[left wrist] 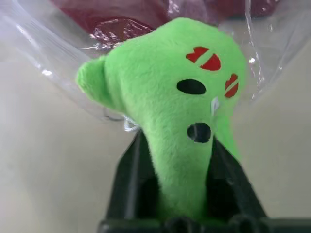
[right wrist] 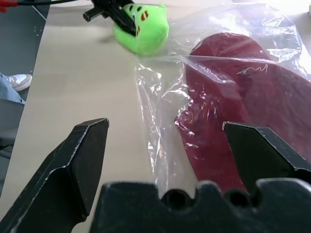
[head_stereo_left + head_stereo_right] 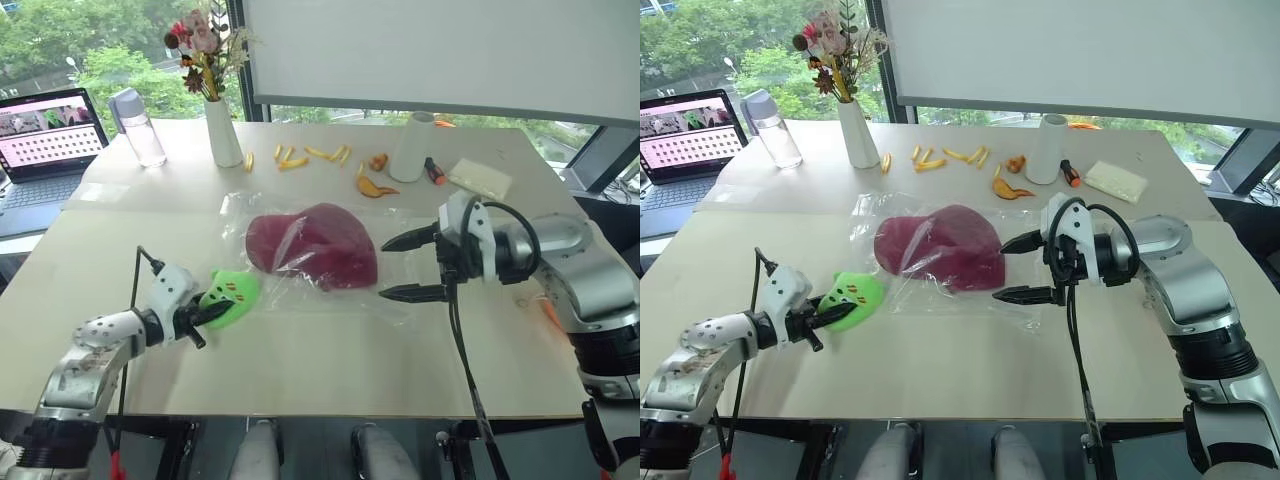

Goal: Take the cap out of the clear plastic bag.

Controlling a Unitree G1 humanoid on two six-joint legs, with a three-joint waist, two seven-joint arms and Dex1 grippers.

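Green plush toy (image 3: 232,297) sits near the table's (image 3: 320,370) front left; further back there's a white vase with flowers (image 3: 222,130), a clear bottle (image 3: 138,127), scattered yellow pieces (image 3: 300,157), a white cup (image 3: 411,148); open laptop (image 3: 45,135) far left.

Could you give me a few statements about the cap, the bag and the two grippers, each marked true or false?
1. The cap lies inside the clear plastic bag. True.
2. The left gripper is shut on the cap. False: it is shut on the green toy.
3. The right gripper stands open beside the bag. True.
4. The green toy is inside the bag. False: it sits outside, at the bag's edge.
5. The white vase lies tipped over. False: it stands upright with flowers in it.
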